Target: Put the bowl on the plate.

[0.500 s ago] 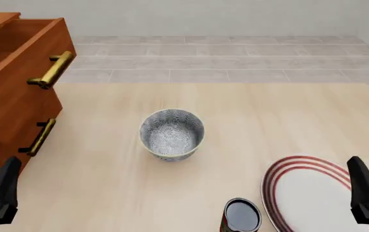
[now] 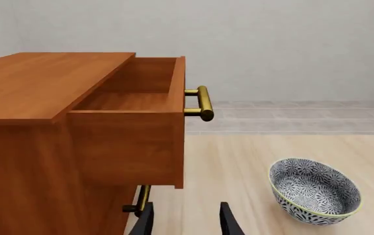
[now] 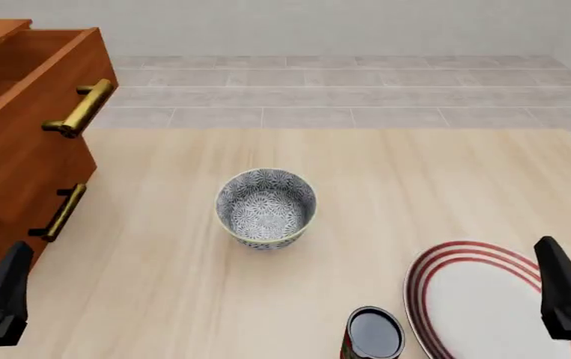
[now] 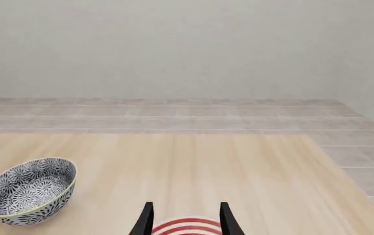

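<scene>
Both tools sit low at the near edge of the pale wooden surface [image 3: 385,187], each with its dark fingers spread apart and nothing between them. In the front view the left tool [image 3: 1,299] is at about 8 o'clock from the middle of the surface, just in front of the orange-brown wooden drawer cabinet [image 3: 10,149]; only part of it shows there. Its wrist view shows two black fingertips [image 2: 144,221] standing apart, with bare surface in the gap. The right tool [image 3: 565,299] is at about 4 o'clock, over the right part of the large flat round white plate with concentric red rings [image 3: 475,299]. In the right wrist view its fingertips [image 4: 145,220] are likewise apart, and a slice of the plate's red-ringed rim [image 4: 184,226] shows between them.

The round deep ceramic bowl with a grey-blue floral pattern and a pale cream rim [image 3: 265,207] stands upright near the middle of the surface, well apart from both tools and touching nothing else. The plate lies at about 4 o'clock from the bowl, partly cut off by the picture's edge. A small dark can [image 3: 373,334] stands just beside the plate's left rim, at about 5 o'clock from the bowl.

The cabinet's top drawer [image 2: 134,122] is pulled open, with a brass bar handle [image 2: 203,103] on its front; a second brass handle [image 3: 63,212] sits on the shut drawer below.
</scene>
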### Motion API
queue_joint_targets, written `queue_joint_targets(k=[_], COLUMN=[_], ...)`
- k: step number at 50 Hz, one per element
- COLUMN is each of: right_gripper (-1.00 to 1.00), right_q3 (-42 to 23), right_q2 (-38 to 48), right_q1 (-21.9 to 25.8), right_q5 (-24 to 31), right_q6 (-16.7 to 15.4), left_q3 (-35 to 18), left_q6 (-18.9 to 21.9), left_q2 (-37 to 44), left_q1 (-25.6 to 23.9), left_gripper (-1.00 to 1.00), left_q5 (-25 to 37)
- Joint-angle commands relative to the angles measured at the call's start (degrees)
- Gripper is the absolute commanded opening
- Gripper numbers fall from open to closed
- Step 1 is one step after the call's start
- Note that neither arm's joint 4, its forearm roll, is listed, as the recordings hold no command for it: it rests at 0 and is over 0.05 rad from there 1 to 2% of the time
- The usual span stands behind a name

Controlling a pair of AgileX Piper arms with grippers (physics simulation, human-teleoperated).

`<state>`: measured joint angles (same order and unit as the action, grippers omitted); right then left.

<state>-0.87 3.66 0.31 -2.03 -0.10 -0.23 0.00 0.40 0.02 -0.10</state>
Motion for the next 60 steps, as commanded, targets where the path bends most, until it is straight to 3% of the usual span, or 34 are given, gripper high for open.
queue_joint_targets(k=[1,5,7,9,12,17,33,49,60], right_gripper=[1.0,1.0,1.0,1.0,1.0,1.0,1.0,1.0,1.0], right_q3=[-2.76,-4.73,-5.66,-6.87,-9.52,-13.34,-25.83,-33.08,-38.96], right_q2=[6.17,12.18,17.79,20.81,25.9,31.03,48.44,56.71,66.09], right_q1=[0.84,2.72,3.87,5.74,6.91,9.77,18.89,23.41,28.31], right_q5=[-3.37,-6.89,-9.64,-10.99,-13.18,-14.28,-14.11,-12.11,-9.45], right_q6=[-0.78,-1.33,0.2,-1.36,-1.26,-1.27,-1.32,-2.11,0.11], left_q3=[-0.01,-0.01,-0.02,-0.02,-0.01,-0.01,-0.01,-0.01,-0.01], left_q6=[0.0,-0.01,0.01,0.01,-0.01,0.0,0.01,0.0,0.0], left_q2=[0.02,0.02,0.02,0.02,0.03,0.02,0.02,0.03,0.02], left_q1=[0.0,0.01,0.0,0.0,0.02,0.0,-0.01,0.0,0.01], left_gripper=[1.0,1.0,1.0,1.0,1.0,1.0,1.0,1.0,1.0], left_q5=[-0.01,-0.01,-0.01,-0.01,0.0,-0.01,-0.01,-0.01,-0.01])
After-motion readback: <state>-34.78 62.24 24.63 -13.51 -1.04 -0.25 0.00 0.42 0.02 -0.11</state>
